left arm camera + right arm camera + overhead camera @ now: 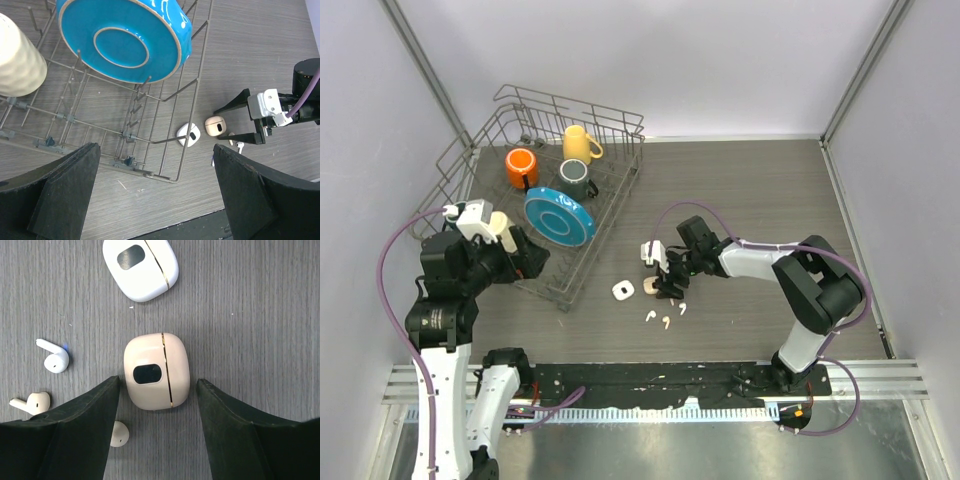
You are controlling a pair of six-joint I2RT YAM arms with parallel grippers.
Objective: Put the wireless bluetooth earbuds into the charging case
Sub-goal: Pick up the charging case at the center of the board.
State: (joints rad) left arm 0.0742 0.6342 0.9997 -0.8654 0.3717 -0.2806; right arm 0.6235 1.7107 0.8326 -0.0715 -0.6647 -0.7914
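Note:
A closed beige charging case (156, 372) with a dark oval window lies flat on the table. My right gripper (157, 390) is open and straddles it, with a narrow gap on each side. A closed white case (141, 267) lies just beyond it. Three earbuds lie loose to the left: a white one (54, 359), a cream one (31, 403), and one (119, 434) half hidden under a finger of my right gripper. From above, the earbuds (666, 322) sit just in front of the beige case (650, 287) and right gripper (663, 280). My left gripper (156, 150) hangs open and empty by the rack.
A wire dish rack (490, 140) at the back left holds a blue plate (560, 216) and orange (521, 167), yellow (580, 143) and dark (574, 178) mugs. Its front corner wire (185, 165) reaches close to the white case (189, 134). Grey walls enclose the table.

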